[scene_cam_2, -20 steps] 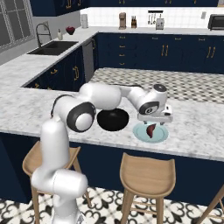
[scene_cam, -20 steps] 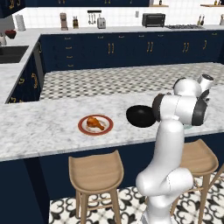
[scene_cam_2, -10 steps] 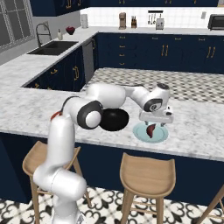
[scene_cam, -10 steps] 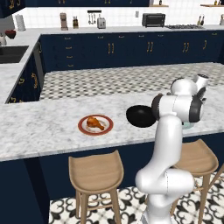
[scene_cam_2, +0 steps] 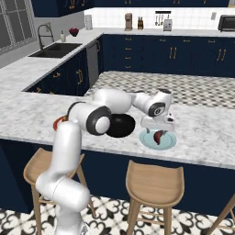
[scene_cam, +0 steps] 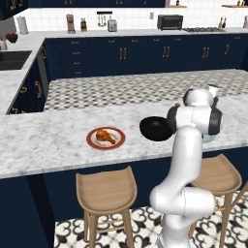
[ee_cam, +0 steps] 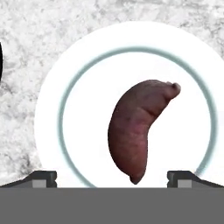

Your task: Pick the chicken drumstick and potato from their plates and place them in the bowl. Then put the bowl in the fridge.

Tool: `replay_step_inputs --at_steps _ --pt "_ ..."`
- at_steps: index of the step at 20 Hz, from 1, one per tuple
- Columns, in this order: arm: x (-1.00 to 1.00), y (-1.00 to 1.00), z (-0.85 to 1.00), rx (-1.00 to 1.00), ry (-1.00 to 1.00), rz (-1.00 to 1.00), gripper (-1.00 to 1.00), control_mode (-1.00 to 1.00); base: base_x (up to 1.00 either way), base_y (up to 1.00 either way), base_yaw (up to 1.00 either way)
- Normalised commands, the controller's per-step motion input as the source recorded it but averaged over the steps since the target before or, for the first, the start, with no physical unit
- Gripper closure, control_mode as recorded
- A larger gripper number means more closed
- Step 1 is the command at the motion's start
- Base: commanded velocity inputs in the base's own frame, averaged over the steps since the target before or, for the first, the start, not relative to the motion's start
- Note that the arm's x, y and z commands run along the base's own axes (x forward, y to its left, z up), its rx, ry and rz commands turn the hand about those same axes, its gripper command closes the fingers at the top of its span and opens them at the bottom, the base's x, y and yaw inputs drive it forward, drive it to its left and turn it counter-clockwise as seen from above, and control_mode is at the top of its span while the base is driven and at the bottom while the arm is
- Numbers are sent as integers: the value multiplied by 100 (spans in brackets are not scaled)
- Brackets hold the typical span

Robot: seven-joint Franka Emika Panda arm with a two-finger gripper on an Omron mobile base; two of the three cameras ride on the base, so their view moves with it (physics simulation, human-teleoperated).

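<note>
Now your tool (ee_cam: 112,177) hangs wide open above the potato (ee_cam: 138,134) on its pale plate (ee_cam: 52,109); descend and close.

The potato (ee_cam: 140,131), a dark reddish-purple curved lump, lay alone on the pale blue-green plate (ee_cam: 48,113). Just beside that plate stood the glossy black bowl (scene_cam_2: 120,125), upright. The golden-orange chicken drumstick (scene_cam: 106,136) rested on the red-rimmed plate (scene_cam: 92,143), well apart from the bowl, on the same surface.
</note>
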Motion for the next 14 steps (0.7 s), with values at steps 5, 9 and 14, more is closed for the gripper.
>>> replay_step_inputs --at_steps 5,9,14 --pt "24 -3 -36 0 4 0 -100 -100 0 0 0" --pt "27 -16 -25 0 0 0 -100 -100 0 0 0" --pt "13 -11 -25 0 1 0 -100 -100 0 0 0"
